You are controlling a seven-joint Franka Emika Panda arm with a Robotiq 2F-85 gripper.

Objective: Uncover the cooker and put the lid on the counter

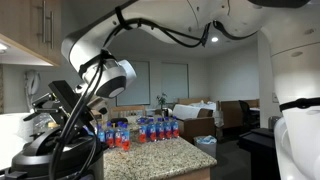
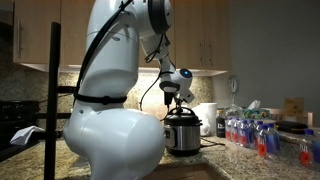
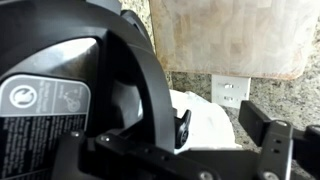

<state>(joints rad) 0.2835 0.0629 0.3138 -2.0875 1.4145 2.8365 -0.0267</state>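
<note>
Slippage is the main risk we see. The tool (image 3: 222,128) hangs spread wide just above the cooker (image 2: 182,134), holding nothing. In the wrist view the raised handle (image 3: 150,85) of the lid (image 3: 60,90) seems to lie between the two fingers, though the angle is too close for us to be sure. Closing from there could pinch only the handle's edge, and the lid, which sits on the cooker, could tilt, jam in the rim or drop back. A locked lid would drag the whole cooker up with it. Room is tight behind the cooker, where the wall with its outlet (image 3: 230,92) stands near, and a roll of paper towels (image 2: 207,118) stands just beside the cooker. Beyond that, bottles (image 2: 250,132) crowd the worktop (image 2: 215,152). We judge the bare worktop in front of the cooker the safer landing, provided the lid does not overhang the edge.
</note>
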